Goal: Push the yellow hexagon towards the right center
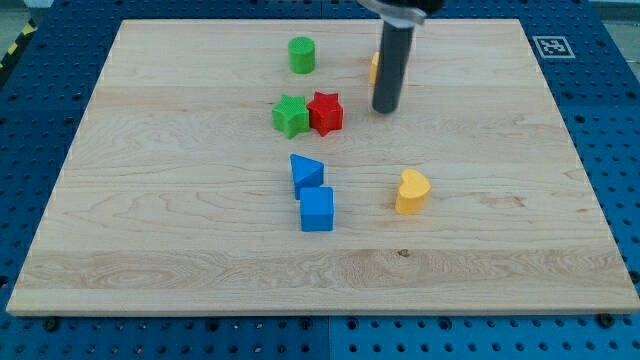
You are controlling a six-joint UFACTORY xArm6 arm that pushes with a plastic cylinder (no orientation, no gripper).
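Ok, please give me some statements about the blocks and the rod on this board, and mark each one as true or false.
1. My tip touches the yellow heart. False: they are apart; the heart lies nearer the view's bottom.
2. The green star and the red star sit side by side, touching. True.
3. The green cylinder is the block nearest the view's bottom. False: it is near the top; the blue cube is lowest.
4. The rod hides most of the yellow hexagon. True.
5. The blue triangle lies just above the blue cube in the view. True.
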